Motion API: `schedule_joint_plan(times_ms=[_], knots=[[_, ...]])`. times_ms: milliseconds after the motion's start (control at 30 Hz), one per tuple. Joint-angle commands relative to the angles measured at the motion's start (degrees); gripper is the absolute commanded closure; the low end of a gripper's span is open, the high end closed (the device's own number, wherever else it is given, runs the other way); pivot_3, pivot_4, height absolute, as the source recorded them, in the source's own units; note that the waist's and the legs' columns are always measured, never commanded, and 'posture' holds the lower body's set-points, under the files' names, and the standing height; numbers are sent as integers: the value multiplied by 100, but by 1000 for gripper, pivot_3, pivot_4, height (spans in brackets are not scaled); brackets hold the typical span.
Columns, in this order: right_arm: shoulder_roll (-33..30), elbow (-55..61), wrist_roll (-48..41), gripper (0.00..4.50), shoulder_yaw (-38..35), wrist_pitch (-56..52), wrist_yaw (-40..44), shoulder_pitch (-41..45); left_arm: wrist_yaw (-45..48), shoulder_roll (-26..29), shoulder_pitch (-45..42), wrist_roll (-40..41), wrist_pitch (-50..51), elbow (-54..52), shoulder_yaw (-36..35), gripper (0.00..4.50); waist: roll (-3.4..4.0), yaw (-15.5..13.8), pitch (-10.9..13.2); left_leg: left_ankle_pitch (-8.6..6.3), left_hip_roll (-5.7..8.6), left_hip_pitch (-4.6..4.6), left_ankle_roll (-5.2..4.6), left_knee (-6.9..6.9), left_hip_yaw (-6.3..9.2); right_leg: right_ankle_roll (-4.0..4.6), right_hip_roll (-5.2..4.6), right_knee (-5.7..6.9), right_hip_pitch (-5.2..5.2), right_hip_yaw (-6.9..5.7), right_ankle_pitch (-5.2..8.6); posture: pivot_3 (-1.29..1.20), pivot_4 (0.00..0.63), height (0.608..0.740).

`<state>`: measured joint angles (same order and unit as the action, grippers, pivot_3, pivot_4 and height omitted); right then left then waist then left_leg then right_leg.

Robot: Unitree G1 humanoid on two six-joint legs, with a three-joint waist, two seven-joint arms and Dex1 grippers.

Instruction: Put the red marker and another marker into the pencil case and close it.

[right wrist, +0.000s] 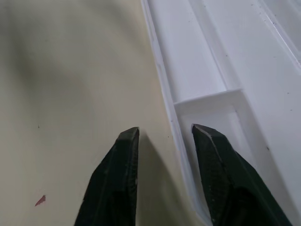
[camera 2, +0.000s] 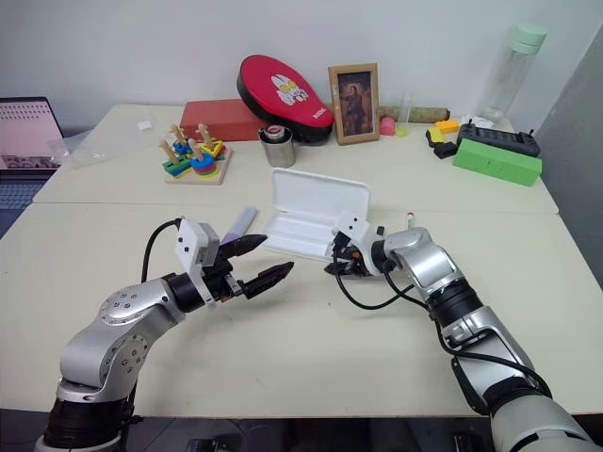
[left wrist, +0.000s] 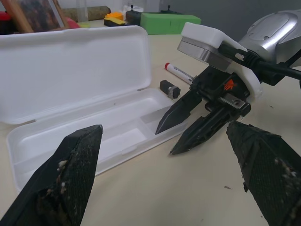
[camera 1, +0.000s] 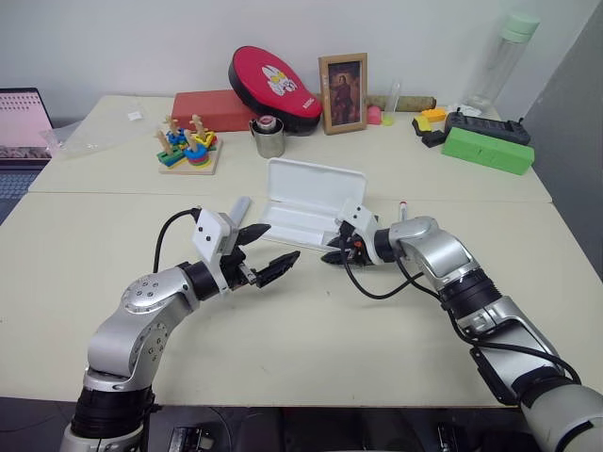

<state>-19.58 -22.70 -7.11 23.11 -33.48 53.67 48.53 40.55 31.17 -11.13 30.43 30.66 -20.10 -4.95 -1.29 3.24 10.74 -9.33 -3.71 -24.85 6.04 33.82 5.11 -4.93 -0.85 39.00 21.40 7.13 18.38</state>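
Note:
The white pencil case lies open mid-table with its lid tilted up behind the empty tray. My right gripper is at the tray's front right corner. Its narrowly open fingers straddle the front rim, one outside over the table and one over the tray, and nothing is gripped. The red marker lies on the table just right of the case, behind my right arm. The lilac marker lies left of the case, behind my left gripper, which hangs wide open and empty in front of the case.
A small black object sits between the case and the red marker. At the back stand a green box, a photo frame, a metal cup, a wooden stacking toy and a bottle. A laptop is far left.

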Motion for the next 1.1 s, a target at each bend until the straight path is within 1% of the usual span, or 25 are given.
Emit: schedule_joint_plan(times_ms=[33,67,133,167,200,400,533,700,833,1000,1100], knots=[[0,150,44,3580,-84,183,158,-4,-7,-19,-110,91,-118,-76,-163,0,0,1,0,0,0,0,0,0,0,0,0,0,0,0,0,0,150,740],[-5,196,46,3871,-82,215,197,-22,-5,-17,-113,96,-115,-76,-165,0,0,1,0,0,0,0,0,0,0,0,0,0,0,0,0,0,150,740],[-29,319,41,4196,-73,306,318,-82,1,-6,-98,118,-103,-96,-185,0,0,2,0,0,0,0,0,0,0,0,0,0,0,0,0,0,150,740],[-52,396,33,4473,-58,332,395,-120,-2,-2,-84,135,-92,-116,-201,0,0,3,0,0,0,0,0,0,0,0,0,0,1,0,0,0,150,740],[-72,473,36,4489,-38,372,457,-163,-10,-8,-69,162,-81,-129,-226,0,0,4,0,0,0,0,0,-1,0,0,0,0,0,0,0,0,150,740],[-183,1200,17,4489,29,462,716,-539,-5,33,92,335,39,-317,-339,0,0,4,0,0,0,0,0,-1,3,0,0,0,0,-2,0,0,150,740],[-422,1980,4,4489,206,445,954,-1057,62,135,330,403,130,-484,-357,0,0,4,0,0,0,0,0,-2,4,0,0,0,-2,-2,0,0,150,740],[-658,2606,3,4489,313,342,1085,-1554,91,224,469,505,226,-666,-301,0,0,2,0,0,0,0,0,-1,5,0,0,-1,-2,-3,1,0,150,740],[-672,2759,28,4489,313,297,1022,-1710,85,222,446,533,287,-705,-268,0,0,2,0,0,-1,2,0,2,6,-1,1,-2,-5,-3,2,0,150,740],[-562,2706,128,4489,248,286,793,-1675,103,247,352,585,363,-737,-177,0,0,2,0,0,0,3,0,3,6,-1,2,-2,-5,-2,1,0,150,740],[-552,2872,-114,3944,-45,139,716,-1701,122,239,251,613,439,-787,-78,0,0,2,0,0,0,2,0,3,6,-1,2,-2,-5,-2,1,0,150,740]])
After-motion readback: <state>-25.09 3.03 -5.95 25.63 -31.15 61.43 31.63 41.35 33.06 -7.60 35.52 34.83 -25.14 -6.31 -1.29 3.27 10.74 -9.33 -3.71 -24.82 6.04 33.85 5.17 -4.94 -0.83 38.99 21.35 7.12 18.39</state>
